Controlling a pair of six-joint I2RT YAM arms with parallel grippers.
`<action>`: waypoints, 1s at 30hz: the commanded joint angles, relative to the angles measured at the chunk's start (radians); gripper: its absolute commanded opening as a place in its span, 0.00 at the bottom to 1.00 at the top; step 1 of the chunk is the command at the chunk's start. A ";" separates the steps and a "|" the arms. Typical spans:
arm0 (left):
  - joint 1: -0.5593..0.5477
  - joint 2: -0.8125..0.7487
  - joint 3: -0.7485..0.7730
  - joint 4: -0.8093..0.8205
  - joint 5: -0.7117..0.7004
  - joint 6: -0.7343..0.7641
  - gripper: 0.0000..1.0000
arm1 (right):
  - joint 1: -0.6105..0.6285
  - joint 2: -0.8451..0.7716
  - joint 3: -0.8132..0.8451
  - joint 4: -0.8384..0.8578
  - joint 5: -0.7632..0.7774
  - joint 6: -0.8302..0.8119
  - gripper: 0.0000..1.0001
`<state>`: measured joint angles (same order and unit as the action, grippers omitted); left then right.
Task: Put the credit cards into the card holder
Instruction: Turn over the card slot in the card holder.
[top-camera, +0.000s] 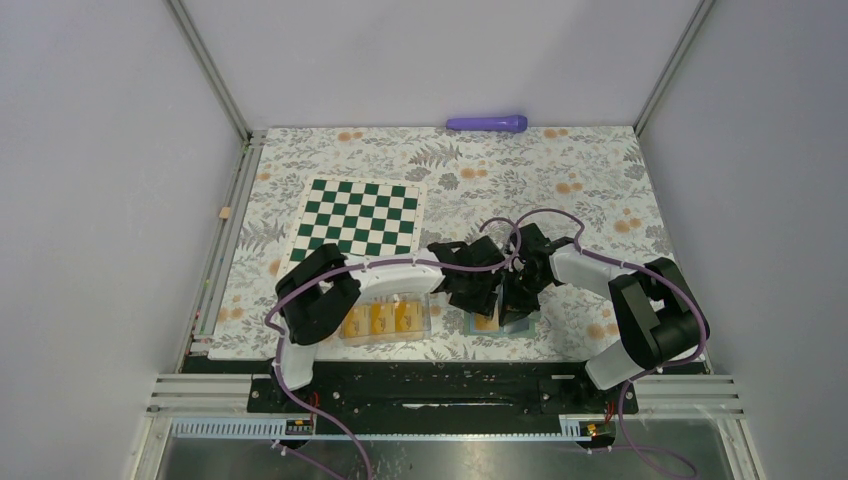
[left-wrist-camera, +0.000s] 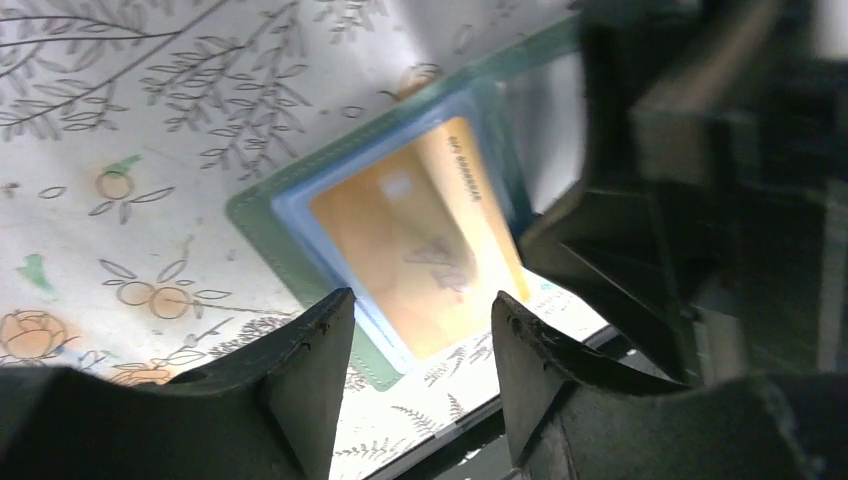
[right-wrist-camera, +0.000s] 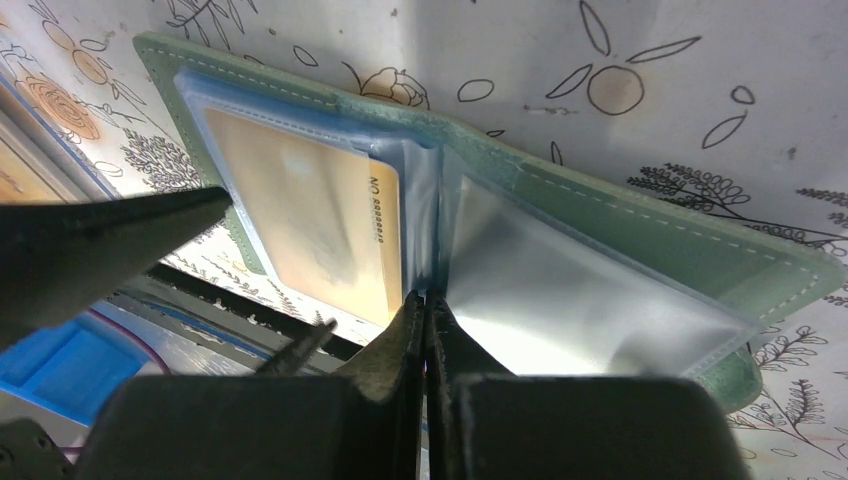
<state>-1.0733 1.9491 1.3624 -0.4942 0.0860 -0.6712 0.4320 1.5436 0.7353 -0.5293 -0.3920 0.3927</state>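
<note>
The sage-green card holder (right-wrist-camera: 640, 235) lies open on the mat near the front edge, its light blue inside up; it also shows in the top view (top-camera: 527, 326). An orange-yellow credit card (right-wrist-camera: 310, 220) sits in its left clear sleeve, also seen in the left wrist view (left-wrist-camera: 420, 240). My right gripper (right-wrist-camera: 428, 305) is shut at the near end of the centre fold and seems to pinch a clear sleeve there. My left gripper (left-wrist-camera: 425, 330) is open and empty, just above the card's near edge. More orange cards (top-camera: 385, 318) lie in a clear box.
The clear plastic box (top-camera: 432, 325) stands left of the card holder, under my left arm. A green-and-white chessboard (top-camera: 360, 215) lies behind it. A purple object (top-camera: 487, 123) lies at the far edge. The mat's front edge and black rail (top-camera: 450, 375) are close by.
</note>
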 joint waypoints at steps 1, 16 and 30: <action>0.019 -0.028 -0.013 0.055 0.009 -0.025 0.52 | 0.008 -0.001 0.009 -0.018 -0.016 -0.008 0.00; 0.003 -0.021 0.012 0.086 0.063 -0.001 0.18 | 0.008 0.012 0.008 -0.012 -0.024 -0.009 0.00; 0.002 -0.061 -0.022 0.036 -0.030 -0.036 0.40 | 0.007 0.011 0.010 -0.011 -0.025 -0.010 0.00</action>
<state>-1.0752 1.9457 1.3460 -0.4503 0.1081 -0.6872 0.4320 1.5478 0.7353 -0.5365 -0.4061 0.3923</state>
